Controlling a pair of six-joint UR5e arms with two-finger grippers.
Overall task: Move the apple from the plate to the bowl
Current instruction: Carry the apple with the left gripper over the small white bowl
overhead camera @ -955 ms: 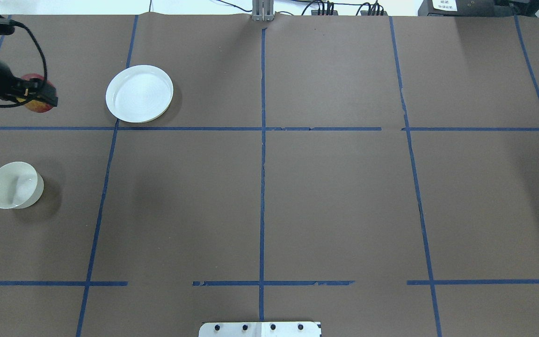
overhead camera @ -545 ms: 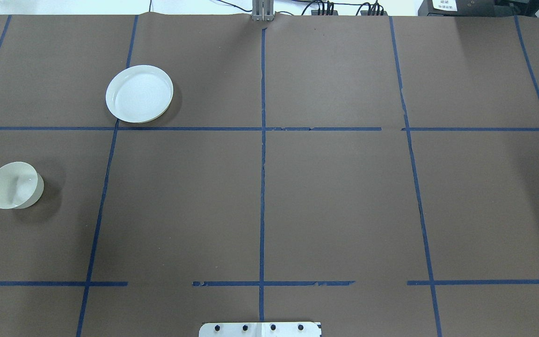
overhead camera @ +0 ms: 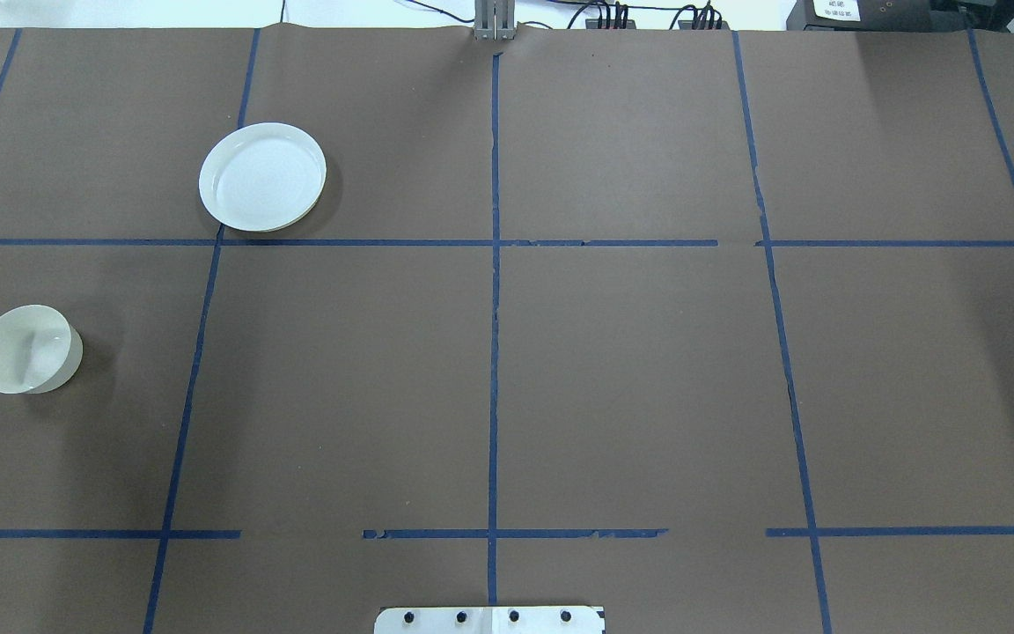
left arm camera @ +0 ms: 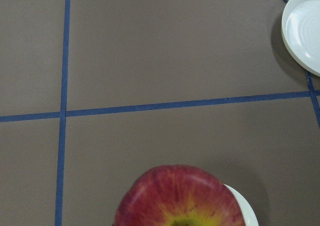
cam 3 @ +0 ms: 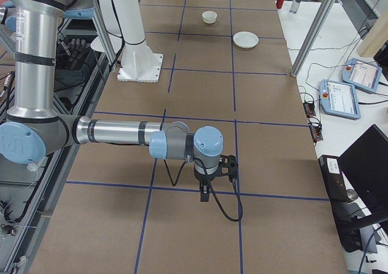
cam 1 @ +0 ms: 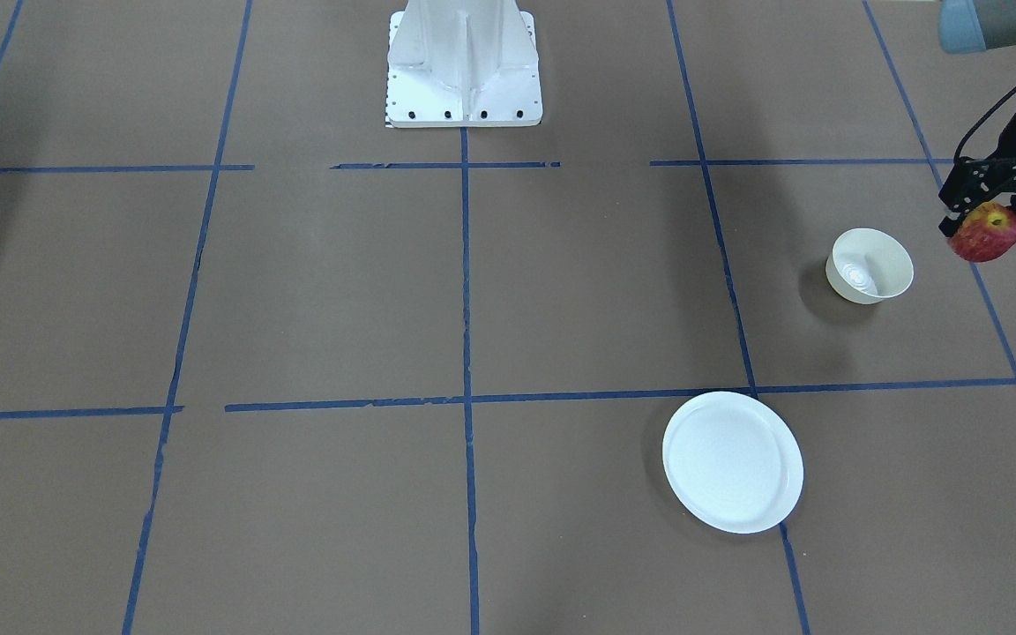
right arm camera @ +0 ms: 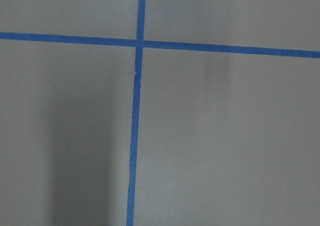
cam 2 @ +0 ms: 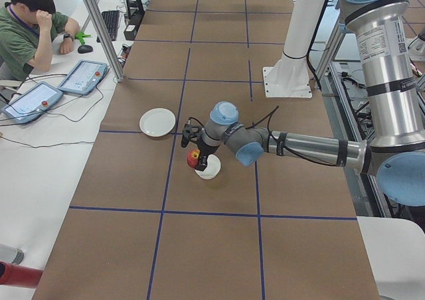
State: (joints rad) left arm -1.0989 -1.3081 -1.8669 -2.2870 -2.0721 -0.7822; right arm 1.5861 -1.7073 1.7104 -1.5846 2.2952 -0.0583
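My left gripper is shut on the red apple and holds it in the air just past the outer side of the small cream bowl. The bowl is empty. The white plate is empty and lies farther from the robot. In the left wrist view the apple fills the bottom edge, with the bowl's rim behind it and the plate at the top right. The overhead view shows the plate and the bowl but no arm. My right gripper hangs over bare table; it is open.
Brown paper with blue tape lines covers the table. The robot's white base stands at the robot's edge. A seated person and tablets are beyond the far side.
My left gripper with the apple has moved left and toward the robot, out of the overhead view's left edge. Plate and bowl have not moved.
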